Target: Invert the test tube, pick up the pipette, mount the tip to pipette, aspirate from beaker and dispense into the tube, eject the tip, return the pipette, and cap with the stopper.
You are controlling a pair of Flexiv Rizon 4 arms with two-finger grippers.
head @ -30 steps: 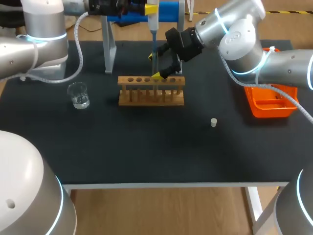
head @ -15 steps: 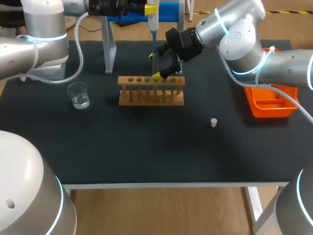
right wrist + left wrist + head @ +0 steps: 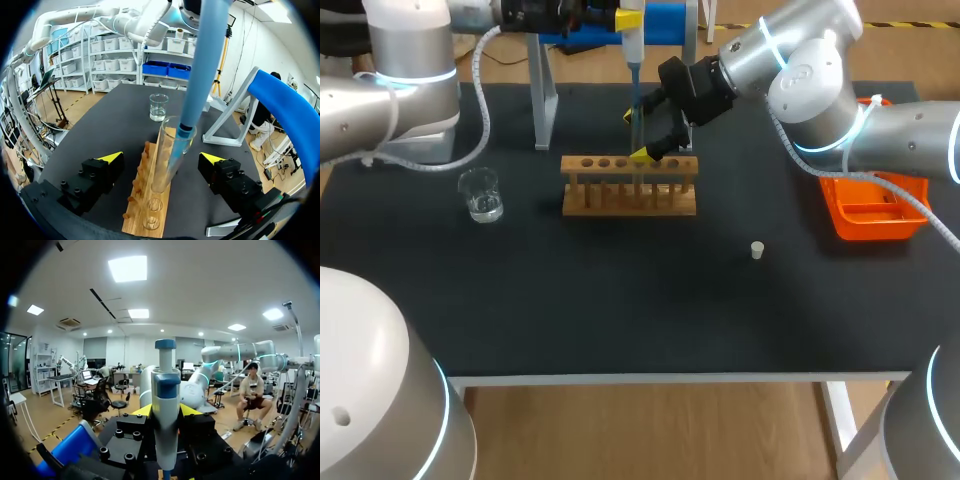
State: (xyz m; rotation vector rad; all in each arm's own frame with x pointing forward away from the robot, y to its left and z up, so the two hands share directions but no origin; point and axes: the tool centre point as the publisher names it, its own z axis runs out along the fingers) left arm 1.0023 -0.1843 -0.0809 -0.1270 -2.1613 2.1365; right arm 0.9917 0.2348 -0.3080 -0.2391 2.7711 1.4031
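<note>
My left gripper (image 3: 623, 18) (image 3: 166, 411) is shut on the white and blue pipette (image 3: 633, 45) (image 3: 165, 425) and holds it upright above the wooden rack (image 3: 630, 186) (image 3: 149, 200). The pipette's blue tip (image 3: 202, 70) reaches down into the mouth of the clear test tube (image 3: 638, 140) (image 3: 169, 160), which stands in the rack. My right gripper (image 3: 636, 135) (image 3: 162, 158) is open, its yellow fingertips (image 3: 112, 157) wide on either side of the tube without touching it. The beaker (image 3: 480, 194) (image 3: 158, 107) holds some liquid at the left. A small white stopper (image 3: 757, 250) lies to the right of the rack.
An orange tray (image 3: 876, 212) sits at the table's right edge under my right arm. The blue pipette stand (image 3: 665, 20) (image 3: 287, 112) with grey legs (image 3: 544, 100) is behind the rack.
</note>
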